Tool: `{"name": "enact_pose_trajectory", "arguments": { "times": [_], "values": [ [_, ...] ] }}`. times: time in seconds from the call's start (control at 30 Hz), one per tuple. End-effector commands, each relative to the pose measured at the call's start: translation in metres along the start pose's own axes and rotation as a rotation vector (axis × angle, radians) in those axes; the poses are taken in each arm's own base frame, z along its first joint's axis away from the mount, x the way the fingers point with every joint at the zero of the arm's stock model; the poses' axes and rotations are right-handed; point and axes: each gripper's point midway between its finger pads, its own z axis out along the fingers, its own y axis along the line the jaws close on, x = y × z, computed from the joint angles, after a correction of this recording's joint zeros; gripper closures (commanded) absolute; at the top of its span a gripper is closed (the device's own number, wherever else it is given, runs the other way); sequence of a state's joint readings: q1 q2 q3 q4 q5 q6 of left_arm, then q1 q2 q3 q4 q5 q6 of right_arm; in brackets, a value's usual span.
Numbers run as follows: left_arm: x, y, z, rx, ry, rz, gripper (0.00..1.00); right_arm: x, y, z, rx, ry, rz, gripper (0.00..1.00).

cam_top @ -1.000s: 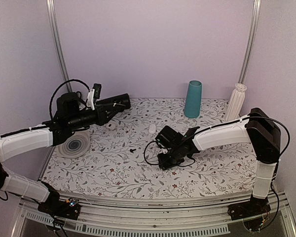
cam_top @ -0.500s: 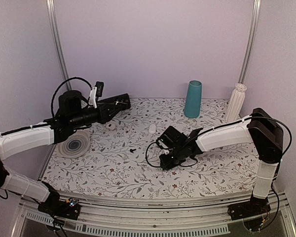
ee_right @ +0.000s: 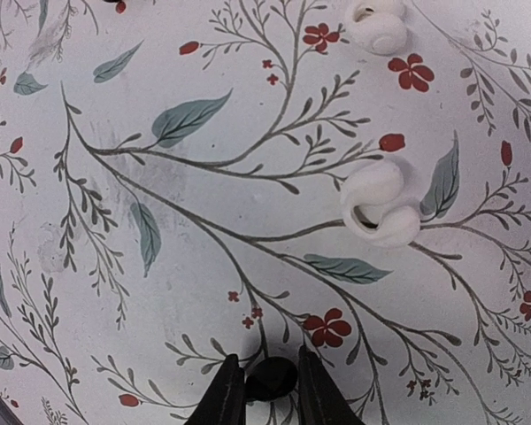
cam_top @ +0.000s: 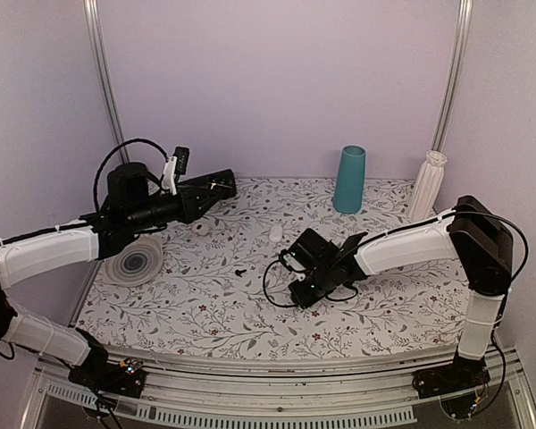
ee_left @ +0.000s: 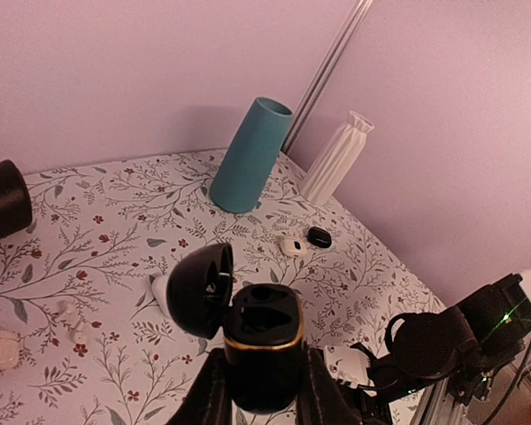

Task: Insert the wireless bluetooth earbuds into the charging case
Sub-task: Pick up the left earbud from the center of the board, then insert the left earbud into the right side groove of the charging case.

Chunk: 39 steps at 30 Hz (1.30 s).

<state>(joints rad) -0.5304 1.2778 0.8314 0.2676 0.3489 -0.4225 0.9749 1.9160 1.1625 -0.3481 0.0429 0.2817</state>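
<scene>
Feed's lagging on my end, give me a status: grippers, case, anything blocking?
Left gripper shut on charging case, held aloft, lid open. Right gripper pinching black earbud on the tablecloth. White earbud nearby, clear of the grip.

My right claw (ee_right: 267,379) hides all but a dark blob of the earbud (ee_right: 271,381); my left claw (ee_left: 264,376) covers the base of the charging case (ee_left: 264,326), sockets too dark to read

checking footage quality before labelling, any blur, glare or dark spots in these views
Top view: soft, even light, no glare, but small items are mere specks. Left wrist: case sharp, though its black inside shows little detail. Right wrist: cloth sharp with soft shadows; earbud a featureless dark blob at the bottom edge.
</scene>
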Motion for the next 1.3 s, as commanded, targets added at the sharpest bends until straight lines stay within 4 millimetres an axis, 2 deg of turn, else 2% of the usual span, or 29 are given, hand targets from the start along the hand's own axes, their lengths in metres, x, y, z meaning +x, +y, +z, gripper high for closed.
{"name": "enact_pose_trajectory", "arguments": {
  "times": [0.0, 0.13, 0.17, 0.4, 0.73, 1.03, 1.07, 1.27],
  "values": [
    [-0.007, -0.007, 0.001, 0.009, -0.017, 0.018, 1.0, -0.005, 0.003, -0.008, -0.01, -0.032, -0.039, 0.8],
    [-0.005, -0.006, 0.001, 0.007, -0.013, 0.018, 1.0, -0.003, 0.002, -0.008, 0.0, -0.022, -0.034, 0.8],
    [-0.004, -0.006, 0.001, 0.009, -0.011, 0.017, 1.0, -0.001, 0.001, -0.007, 0.004, -0.018, -0.03, 0.84],
    [0.001, -0.004, 0.003, 0.007, 0.001, 0.012, 1.0, -0.001, -0.003, -0.007, 0.022, -0.022, 0.01, 0.92],
    [0.022, 0.003, 0.013, 0.007, 0.049, -0.033, 1.0, -0.026, -0.008, -0.029, 0.056, -0.121, 0.08, 0.94],
    [0.043, -0.007, 0.028, 0.051, 0.093, -0.063, 1.0, -0.067, -0.02, -0.068, 0.142, -0.278, 0.13, 0.95],
    [0.045, -0.009, 0.03, 0.057, 0.095, -0.062, 1.0, -0.083, -0.019, -0.08, 0.145, -0.322, 0.137, 0.95],
    [0.05, -0.025, 0.037, 0.112, 0.088, -0.017, 1.0, -0.128, -0.024, -0.129, 0.202, -0.47, 0.141, 0.94]
  ]
}}
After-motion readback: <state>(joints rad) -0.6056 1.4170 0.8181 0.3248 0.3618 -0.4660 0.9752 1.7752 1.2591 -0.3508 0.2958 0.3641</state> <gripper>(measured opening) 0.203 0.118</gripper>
